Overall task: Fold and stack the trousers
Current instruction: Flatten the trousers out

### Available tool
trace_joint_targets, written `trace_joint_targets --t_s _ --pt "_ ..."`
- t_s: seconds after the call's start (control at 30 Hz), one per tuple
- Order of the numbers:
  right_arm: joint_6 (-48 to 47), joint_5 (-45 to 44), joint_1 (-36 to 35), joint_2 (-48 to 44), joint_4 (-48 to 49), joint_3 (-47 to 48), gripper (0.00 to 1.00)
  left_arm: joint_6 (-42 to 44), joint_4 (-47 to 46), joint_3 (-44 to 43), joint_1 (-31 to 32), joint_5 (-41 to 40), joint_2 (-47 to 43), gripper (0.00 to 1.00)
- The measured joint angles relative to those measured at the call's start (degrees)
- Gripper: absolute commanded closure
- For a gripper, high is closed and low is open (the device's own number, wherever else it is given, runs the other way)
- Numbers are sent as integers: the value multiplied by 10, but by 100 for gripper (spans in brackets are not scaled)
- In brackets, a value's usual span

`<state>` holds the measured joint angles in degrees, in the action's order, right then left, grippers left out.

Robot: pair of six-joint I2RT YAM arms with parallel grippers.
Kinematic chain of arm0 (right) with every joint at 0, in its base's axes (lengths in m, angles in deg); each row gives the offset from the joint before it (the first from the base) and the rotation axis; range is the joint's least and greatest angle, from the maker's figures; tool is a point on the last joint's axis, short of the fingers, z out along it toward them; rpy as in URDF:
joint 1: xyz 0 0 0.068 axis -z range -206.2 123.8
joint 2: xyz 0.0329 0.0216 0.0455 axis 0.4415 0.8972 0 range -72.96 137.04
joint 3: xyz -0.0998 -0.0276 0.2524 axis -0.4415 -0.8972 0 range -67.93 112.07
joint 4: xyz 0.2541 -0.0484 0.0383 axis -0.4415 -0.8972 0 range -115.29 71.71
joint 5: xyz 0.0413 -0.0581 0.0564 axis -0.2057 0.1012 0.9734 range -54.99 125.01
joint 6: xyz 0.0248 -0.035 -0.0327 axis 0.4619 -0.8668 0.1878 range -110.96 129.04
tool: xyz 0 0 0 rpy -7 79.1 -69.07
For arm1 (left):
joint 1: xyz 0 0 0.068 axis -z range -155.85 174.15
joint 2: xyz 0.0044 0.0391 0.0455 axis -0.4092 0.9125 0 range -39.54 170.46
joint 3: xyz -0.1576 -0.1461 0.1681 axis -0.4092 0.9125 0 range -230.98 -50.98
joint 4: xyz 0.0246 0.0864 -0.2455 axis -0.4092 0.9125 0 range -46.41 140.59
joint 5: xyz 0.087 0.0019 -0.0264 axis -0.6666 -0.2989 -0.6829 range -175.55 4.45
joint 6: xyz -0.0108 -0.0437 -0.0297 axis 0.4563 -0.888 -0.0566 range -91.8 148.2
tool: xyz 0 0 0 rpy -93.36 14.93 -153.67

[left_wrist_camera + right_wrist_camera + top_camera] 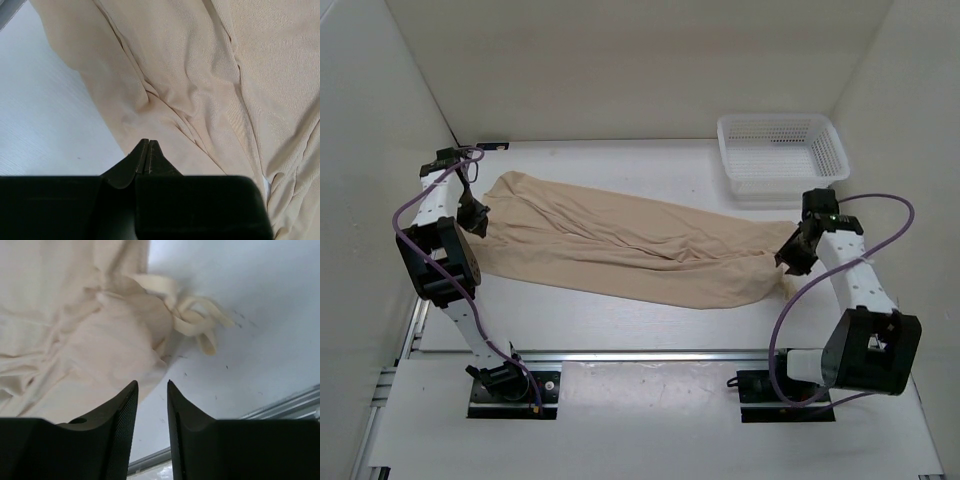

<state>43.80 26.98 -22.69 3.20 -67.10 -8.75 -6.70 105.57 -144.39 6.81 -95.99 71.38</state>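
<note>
As seen from above: trousers [620, 245] flat across desk [620, 325], nine to three o'clock.
Left claw [146, 142] closed, empty, above nine-o'clock cloth edge; right claw [152, 385] slightly parted, empty, at three-o'clock end.

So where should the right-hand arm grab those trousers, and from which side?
Probably the rounded end edge of the trousers beside the knotted drawstring, coming in from the bare table on the right. Elsewhere the cloth lies wrinkled, but here its rim seems to lift slightly, so the open right gripper could slip one finger under.
</note>
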Motion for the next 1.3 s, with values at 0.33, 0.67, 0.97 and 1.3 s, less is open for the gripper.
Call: trace_joint_targets --t_s 0.33,0.67,0.97,1.3 --pt "10 63 6 25 38 -101 69 4 5 0 4 -1 0 90" --pt "-8 20 37 33 21 56 100 13 24 -21 14 0 -2 90" --pt "-19 9 47 -42 -18 70 39 15 28 -64 14 2 -32 90" --pt "-22 111 47 -28 22 -132 38 19 36 -64 14 5 -34 90"
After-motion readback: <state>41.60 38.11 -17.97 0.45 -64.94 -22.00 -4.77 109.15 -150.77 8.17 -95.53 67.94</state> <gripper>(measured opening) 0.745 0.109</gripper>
